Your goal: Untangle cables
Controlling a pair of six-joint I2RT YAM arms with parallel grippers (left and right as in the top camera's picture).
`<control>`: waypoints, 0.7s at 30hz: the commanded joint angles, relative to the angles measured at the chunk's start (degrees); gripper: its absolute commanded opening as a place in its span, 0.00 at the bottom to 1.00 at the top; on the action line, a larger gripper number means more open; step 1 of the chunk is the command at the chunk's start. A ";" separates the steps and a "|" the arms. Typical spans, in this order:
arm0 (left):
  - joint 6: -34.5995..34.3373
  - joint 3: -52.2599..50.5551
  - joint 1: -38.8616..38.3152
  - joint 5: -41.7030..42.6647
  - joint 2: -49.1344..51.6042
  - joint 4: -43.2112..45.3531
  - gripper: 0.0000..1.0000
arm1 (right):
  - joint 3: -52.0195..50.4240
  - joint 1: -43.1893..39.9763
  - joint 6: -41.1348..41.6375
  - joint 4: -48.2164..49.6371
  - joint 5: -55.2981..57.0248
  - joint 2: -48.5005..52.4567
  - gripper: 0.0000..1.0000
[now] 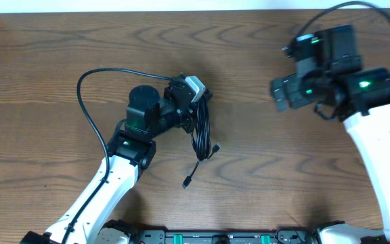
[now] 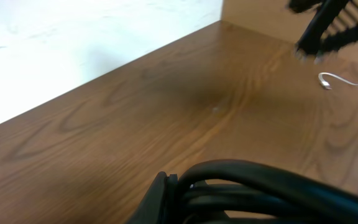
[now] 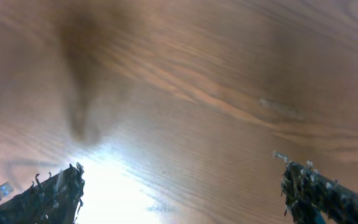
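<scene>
Cables [image 1: 200, 132], a black bundle near the worktop's [image 1: 263, 176] centre, sit clamped in the left pincer [image 1: 195, 102], seemingly anchored for sorting; at two o'clock the right pincer [image 1: 281, 93] hovers wide, empty.

Overhead view: the left gripper [image 1: 196, 102] sits near the middle of the table [image 1: 263, 176] with the cables [image 1: 200, 129] bunched in its jaws. The bundle trails from it toward the robot's side, and a plug [image 1: 189, 181] hangs in the air nearest that edge. The right gripper [image 1: 279, 93] is well apart to the right, slightly farther back. Left wrist view: a white cable [image 2: 335, 80] lies on the table at far right.
</scene>
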 commanded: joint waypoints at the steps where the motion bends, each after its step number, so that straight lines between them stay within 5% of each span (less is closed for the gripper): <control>1: -0.15 0.96 -0.15 5.01 0.11 0.15 0.07 | -3.30 7.93 -0.33 1.46 3.67 -0.15 0.99; 8: 1.68 0.96 0.11 7.21 0.11 0.39 0.07 | -8.79 16.00 1.49 6.03 3.69 -0.17 0.99; 13: 5.16 0.96 0.31 -19.39 0.11 -0.50 0.07 | -8.76 19.82 3.02 8.52 6.67 -0.87 0.99; 21: 9.29 0.96 0.31 -46.01 0.74 -1.20 0.07 | -8.76 19.89 4.52 10.03 6.64 -0.94 0.99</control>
